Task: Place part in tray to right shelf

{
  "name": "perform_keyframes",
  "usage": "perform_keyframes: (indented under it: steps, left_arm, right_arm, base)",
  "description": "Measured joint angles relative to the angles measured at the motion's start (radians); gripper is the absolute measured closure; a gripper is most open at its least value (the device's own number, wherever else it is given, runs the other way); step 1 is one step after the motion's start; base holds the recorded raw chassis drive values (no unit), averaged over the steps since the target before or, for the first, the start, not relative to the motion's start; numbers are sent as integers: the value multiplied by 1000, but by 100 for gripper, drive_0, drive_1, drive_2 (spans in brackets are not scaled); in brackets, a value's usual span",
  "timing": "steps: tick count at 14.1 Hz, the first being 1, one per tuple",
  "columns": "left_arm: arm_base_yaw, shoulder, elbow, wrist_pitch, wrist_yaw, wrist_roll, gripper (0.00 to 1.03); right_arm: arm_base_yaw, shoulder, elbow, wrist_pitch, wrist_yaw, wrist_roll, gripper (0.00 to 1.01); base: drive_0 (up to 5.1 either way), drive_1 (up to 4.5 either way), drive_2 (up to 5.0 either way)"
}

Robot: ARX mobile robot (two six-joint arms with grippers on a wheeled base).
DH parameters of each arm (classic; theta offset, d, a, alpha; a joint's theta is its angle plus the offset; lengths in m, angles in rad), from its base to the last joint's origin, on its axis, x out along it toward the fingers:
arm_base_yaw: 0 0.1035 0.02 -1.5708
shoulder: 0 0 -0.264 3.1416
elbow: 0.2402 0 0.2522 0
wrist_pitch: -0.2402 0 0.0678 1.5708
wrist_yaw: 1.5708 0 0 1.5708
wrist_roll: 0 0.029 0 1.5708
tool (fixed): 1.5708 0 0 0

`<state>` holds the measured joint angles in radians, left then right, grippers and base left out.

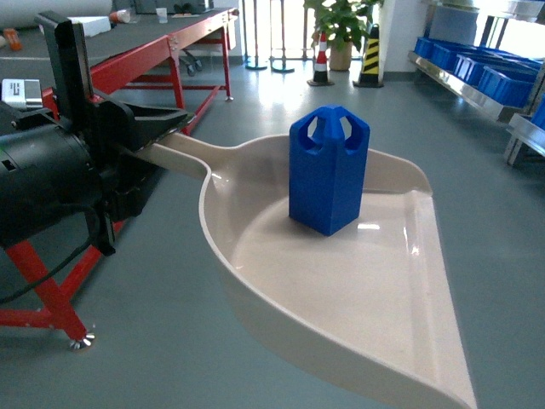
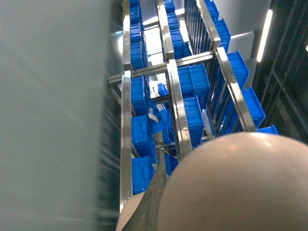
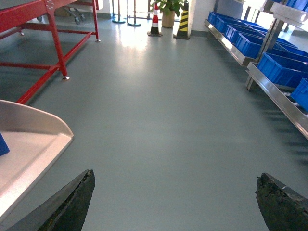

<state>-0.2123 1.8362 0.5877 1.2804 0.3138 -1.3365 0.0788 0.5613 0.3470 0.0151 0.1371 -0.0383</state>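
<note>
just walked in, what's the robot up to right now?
The left gripper is holding a cream dustpan-style tray by its handle, out over the floor. A small blue part stands upright inside the tray, near its back wall. The right gripper is open and empty, pointing at bare floor beside the tray's lip. The steel shelf with blue crates runs along the right side of the aisle, apart from the tray, so the part has not been delivered yet.

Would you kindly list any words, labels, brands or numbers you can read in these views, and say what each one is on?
None can be read.
part: plain blue, no marking.
tray: plain cream, no marking.
White item on the red table: possibly a label, too small and blurred to read.
</note>
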Motion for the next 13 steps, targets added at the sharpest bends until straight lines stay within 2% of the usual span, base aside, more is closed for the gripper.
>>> perform_keyframes:
  steps: [13]
  left_arm:
    - [0, 0, 2, -2, -2, -1, 89]
  right_arm:
    - [0, 0, 0, 0, 0, 0, 3]
  base:
    - [484, -262, -262]
